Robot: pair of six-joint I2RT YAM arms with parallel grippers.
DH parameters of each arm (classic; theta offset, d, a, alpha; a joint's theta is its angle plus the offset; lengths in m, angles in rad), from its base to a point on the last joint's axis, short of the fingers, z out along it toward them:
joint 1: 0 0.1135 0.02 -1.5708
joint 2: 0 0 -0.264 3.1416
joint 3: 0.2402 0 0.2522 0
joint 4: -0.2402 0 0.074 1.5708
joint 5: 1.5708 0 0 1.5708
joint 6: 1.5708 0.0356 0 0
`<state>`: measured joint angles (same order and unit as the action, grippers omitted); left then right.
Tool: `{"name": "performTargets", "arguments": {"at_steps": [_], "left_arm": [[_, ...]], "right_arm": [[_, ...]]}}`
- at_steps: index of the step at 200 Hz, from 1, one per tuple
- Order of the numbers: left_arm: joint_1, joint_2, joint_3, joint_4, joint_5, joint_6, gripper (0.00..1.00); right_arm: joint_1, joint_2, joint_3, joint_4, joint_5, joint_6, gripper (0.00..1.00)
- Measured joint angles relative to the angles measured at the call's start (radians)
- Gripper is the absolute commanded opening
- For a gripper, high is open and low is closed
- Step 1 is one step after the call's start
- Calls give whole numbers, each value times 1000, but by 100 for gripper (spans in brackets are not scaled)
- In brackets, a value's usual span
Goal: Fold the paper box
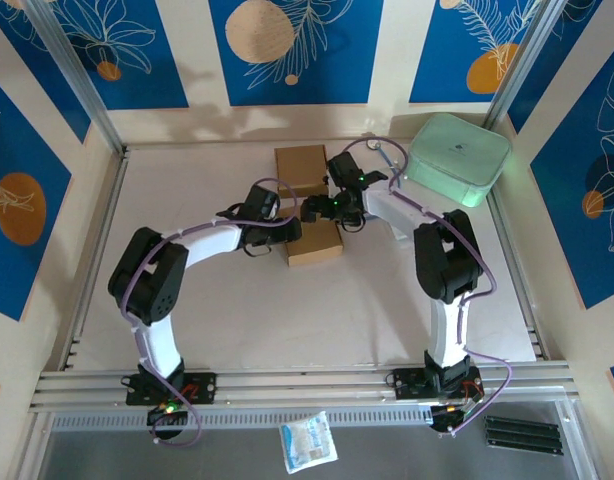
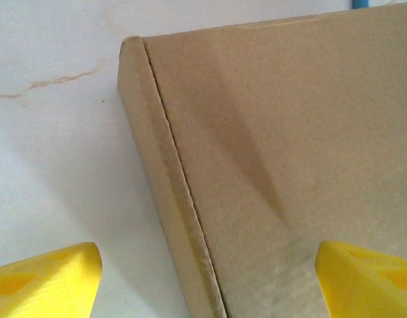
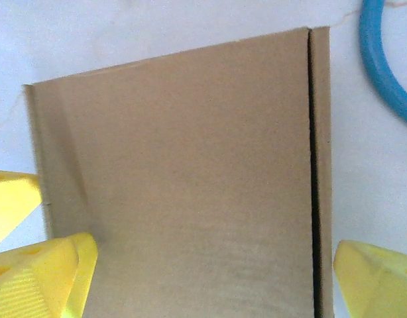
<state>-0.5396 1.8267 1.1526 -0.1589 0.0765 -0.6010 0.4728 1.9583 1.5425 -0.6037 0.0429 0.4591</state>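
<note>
The brown paper box [image 1: 317, 245] lies flat in the middle of the table, its lid flap down. Both grippers hang close above it. My left gripper [image 1: 292, 228] comes in from the left. In the left wrist view the left gripper [image 2: 207, 285] has its yellow fingers [image 2: 48, 281] far apart over the box's [image 2: 290, 132] folded long edge, holding nothing. My right gripper [image 1: 313, 210] reaches in from the right. The right gripper [image 3: 213, 281] is open too, its fingers [image 3: 376, 281] spread about as wide as the box [image 3: 190, 185].
A second brown cardboard piece [image 1: 301, 168] lies just behind the box. A pale green lidded container [image 1: 457, 158] stands at the back right. A blue ring [image 3: 382, 66] lies on the table beside the box. A white packet [image 1: 307, 441] and black strips [image 1: 524, 433] sit on the near ledge.
</note>
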Motion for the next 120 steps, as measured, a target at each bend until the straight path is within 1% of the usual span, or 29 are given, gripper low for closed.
{"name": "performTargets", "arguments": {"at_steps": [35,59,77,98,120], "left_arm": [[0,-138,0,-47,-18,33,93],[0,-299,-15,-50,-16,93,99],[0,-439,-55,-40,-8,144,99],[0,-612,-137,-32,-8,214,99],[0,-756,-243,-23,-50,277,99]], "right_arm": [[-10,-132,4,-33,10,-18,99],[-19,-306,-38,-20,40,-44,99],[-32,-484,-133,20,63,-69,99],[-76,-707,-291,77,84,-93,99],[-140,-896,-466,136,110,-108,100]]}}
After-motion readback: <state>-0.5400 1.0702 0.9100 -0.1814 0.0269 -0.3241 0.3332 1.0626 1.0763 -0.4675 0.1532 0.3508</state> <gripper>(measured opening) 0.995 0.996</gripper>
